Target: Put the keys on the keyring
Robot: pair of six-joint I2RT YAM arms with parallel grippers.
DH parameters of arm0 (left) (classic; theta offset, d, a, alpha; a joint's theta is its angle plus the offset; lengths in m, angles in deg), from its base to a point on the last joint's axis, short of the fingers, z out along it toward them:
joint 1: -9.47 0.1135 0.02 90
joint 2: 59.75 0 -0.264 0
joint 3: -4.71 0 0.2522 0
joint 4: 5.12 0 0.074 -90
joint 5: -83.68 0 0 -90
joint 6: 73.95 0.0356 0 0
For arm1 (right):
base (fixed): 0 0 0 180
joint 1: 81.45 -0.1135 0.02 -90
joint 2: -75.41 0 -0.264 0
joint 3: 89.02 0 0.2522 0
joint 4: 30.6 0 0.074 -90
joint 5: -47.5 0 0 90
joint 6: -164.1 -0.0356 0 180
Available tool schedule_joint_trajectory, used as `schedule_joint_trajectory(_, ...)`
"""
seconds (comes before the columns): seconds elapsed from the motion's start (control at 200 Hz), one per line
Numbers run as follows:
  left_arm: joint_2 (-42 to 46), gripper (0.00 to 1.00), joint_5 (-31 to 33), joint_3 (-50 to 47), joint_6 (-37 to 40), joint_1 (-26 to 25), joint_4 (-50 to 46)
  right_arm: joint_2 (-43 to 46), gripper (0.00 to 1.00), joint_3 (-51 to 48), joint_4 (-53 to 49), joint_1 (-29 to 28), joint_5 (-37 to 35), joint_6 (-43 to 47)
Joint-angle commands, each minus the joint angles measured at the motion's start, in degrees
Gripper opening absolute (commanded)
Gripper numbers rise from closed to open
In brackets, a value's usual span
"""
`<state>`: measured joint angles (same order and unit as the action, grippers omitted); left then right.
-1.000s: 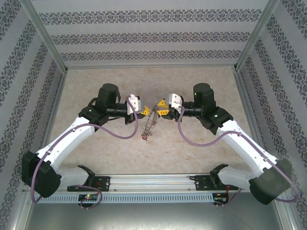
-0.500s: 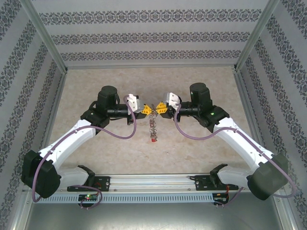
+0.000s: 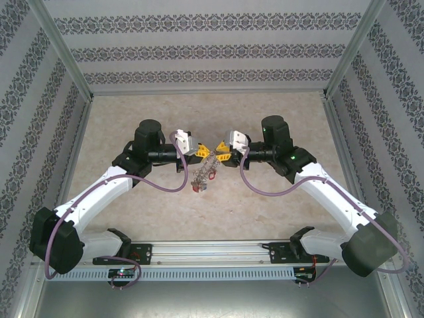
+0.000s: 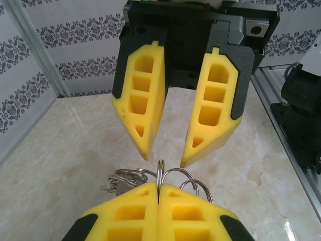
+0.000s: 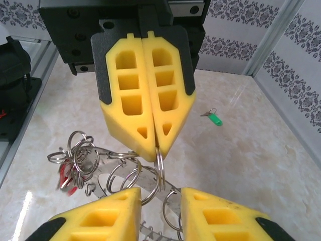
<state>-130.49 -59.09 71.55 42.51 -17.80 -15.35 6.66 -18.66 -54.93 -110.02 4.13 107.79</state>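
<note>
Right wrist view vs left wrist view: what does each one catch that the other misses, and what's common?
Right wrist over left wrist: a green-tagged key lying on the table, well apart from the bunch of rings, and red tags in that bunch.
Left wrist over right wrist: the right gripper face-on, fingers apart, black body behind them.
Both: the left gripper shut on a thin ring, loose rings under it, the marbled table.

Pale beige, marbled table (image 3: 132,109), smooth and faintly glossy. Carries one loose green-tagged key (image 5: 214,118) with a small ring at its end. Lies flat on bare surface, well apart from anything else, toward the patterned wall.
</note>
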Motion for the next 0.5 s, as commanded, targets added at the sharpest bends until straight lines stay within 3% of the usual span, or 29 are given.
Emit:
schedule_joint_trajectory(0.0, 1.5, 0.0, -2.8, 0.4, -0.8, 0.2, 5.1, 0.4, 0.29, -1.2, -0.5, 0.9, 2.1, 1.2)
schedule_joint_trajectory(0.13, 1.4, 0.0, -3.8, 0.5, -0.5, 0.2, 4.5, 0.6, 0.29, -1.7, 0.2, 2.2, 3.4, 0.2)
schedule_joint_trajectory(0.385, 1.0, 0.0, -3.8, 0.4, -2.0, 0.1, 5.7, -0.9, 0.14, -1.2, 1.6, 0.2, 2.2, -1.3)
schedule_joint_trajectory(0.495, 1.0, 0.0, -2.9, -0.2, -3.4, 0.2, 7.2, -0.7, 0.14, -1.1, 1.8, -0.3, 1.7, -1.7)
